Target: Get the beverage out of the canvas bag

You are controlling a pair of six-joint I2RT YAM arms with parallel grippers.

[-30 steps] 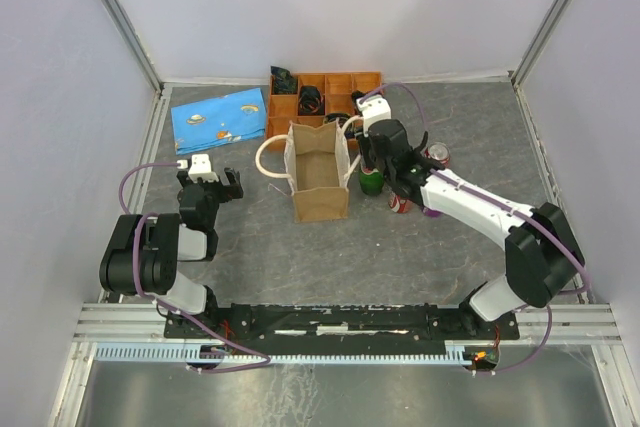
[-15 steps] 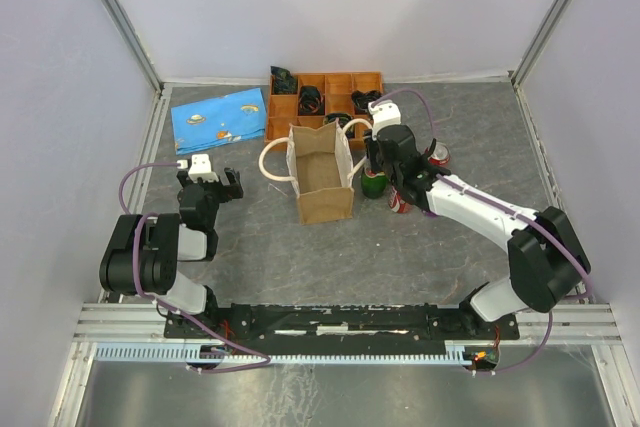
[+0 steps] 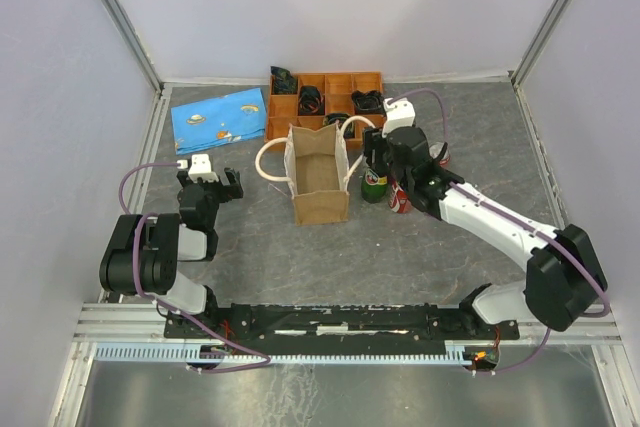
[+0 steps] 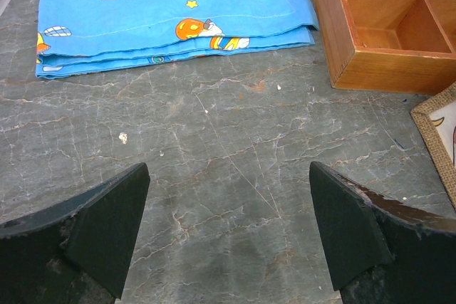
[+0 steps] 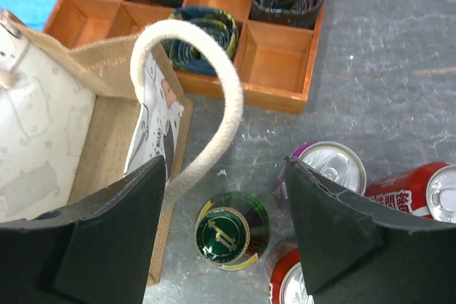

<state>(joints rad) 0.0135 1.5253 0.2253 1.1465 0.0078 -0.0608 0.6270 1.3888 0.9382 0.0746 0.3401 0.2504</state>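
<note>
The tan canvas bag [image 3: 318,173] stands upright mid-table with cream loop handles; its open inside shows in the right wrist view [image 5: 50,147]. A green bottle [image 3: 374,184] with a green cap [image 5: 222,236] stands on the table just right of the bag. My right gripper [image 5: 224,226] is open, raised above the bottle, its jaws on either side of it and apart from it. It also shows in the top view [image 3: 385,152]. My left gripper [image 3: 211,179] is open and empty over bare table [image 4: 228,197] at the left.
Red cans [image 3: 400,199] [image 5: 420,194] and a purple can [image 5: 324,169] stand close right of the bottle. An orange-brown compartment tray [image 3: 335,92] with dark rolled items sits behind the bag. A blue patterned pouch [image 3: 218,119] lies back left. A cream handle [image 5: 206,112] arcs near my right gripper's left finger.
My right gripper has let go of the green bottle and risen up and back from it. The bottle stands on the table beside the bag. The left arm has not moved.
</note>
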